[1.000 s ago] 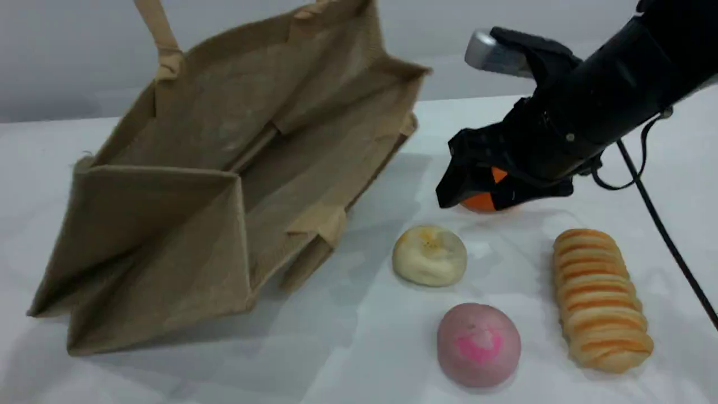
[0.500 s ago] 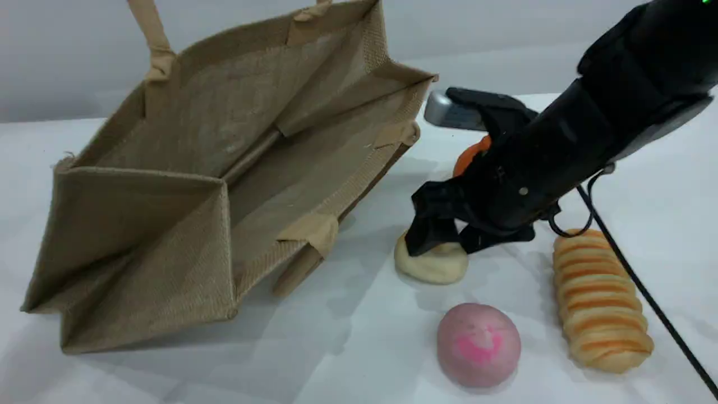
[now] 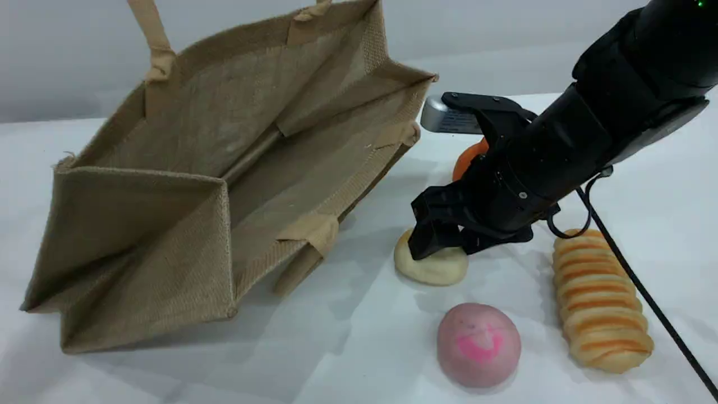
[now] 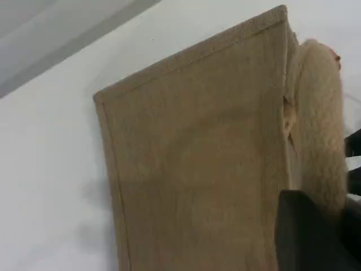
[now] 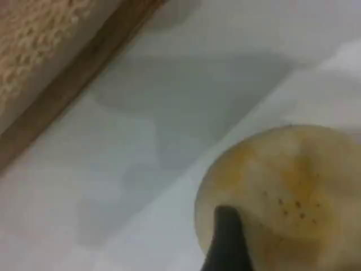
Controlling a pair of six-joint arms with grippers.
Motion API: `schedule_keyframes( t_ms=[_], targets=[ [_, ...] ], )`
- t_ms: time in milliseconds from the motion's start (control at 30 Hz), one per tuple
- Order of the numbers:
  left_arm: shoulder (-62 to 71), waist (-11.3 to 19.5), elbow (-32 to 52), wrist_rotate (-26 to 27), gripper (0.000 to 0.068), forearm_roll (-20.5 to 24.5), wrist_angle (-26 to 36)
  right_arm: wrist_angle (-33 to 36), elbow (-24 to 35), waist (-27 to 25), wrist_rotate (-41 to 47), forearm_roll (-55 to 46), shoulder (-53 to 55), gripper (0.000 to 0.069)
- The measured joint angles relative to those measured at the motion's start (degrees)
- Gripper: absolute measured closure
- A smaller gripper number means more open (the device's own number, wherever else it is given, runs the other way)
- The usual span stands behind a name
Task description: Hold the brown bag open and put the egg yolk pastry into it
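The brown bag [image 3: 224, 168] lies on its side at the left, mouth wide open toward the camera. One beige handle [image 3: 148, 33] rises taut out of the top edge. The left wrist view shows the bag's outer wall [image 4: 197, 169] and that handle [image 4: 321, 124] running down to my left gripper's dark fingertip [image 4: 304, 237]; the gripper is shut on it. The egg yolk pastry [image 3: 435, 270] rests on the table right of the bag. My right gripper [image 3: 446, 248] is lowered over it, fingers apart on either side. One fingertip [image 5: 228, 237] touches the pastry's [image 5: 287, 192] edge.
A pink-splotched round bun [image 3: 478, 345] sits in front of the pastry. A long orange-striped loaf [image 3: 600, 300] lies at the right. An orange round thing [image 3: 468, 160] shows behind the right gripper. A black cable [image 3: 645, 292] trails from the right arm across the table.
My right gripper came down and leftward from over the orange thing onto the pastry, and its fingers have narrowed slightly. The bag shifted a little to the left.
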Motion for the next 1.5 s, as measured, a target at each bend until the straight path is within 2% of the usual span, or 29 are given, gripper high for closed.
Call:
schedule_keyframes(
  t_ms=[667,767,933,1033,1200,1500],
  targets=[
    [0.0,0.0,0.0,0.0,0.0594,-1.4,0.0,0.0,0.0,0.0,-0.6,0.1,2.0,0.0252],
    [0.0,0.0,0.0,0.0,0.0594,-1.4,0.0,0.6,0.0,0.0,-0.6,0.2,2.7,0.0305],
    [0.0,0.0,0.0,0.0,0.0594,-1.4,0.0,0.7,0.0,-0.1,-0.4,-0.1,2.4,0.0522],
    [0.0,0.0,0.0,0.0,0.0594,-1.4,0.0,0.8,0.1,-0.1,-0.4,-1.3,0.6,0.0592],
    [0.0,0.0,0.0,0.1,0.0594,-1.3,0.0,1.0,0.5,-0.8,2.7,-5.8,-5.8,0.0618],
    [0.0,0.0,0.0,0.2,0.0594,-1.3,0.0,3.1,0.8,-1.4,17.9,-23.3,-19.7,0.0636]
  ],
)
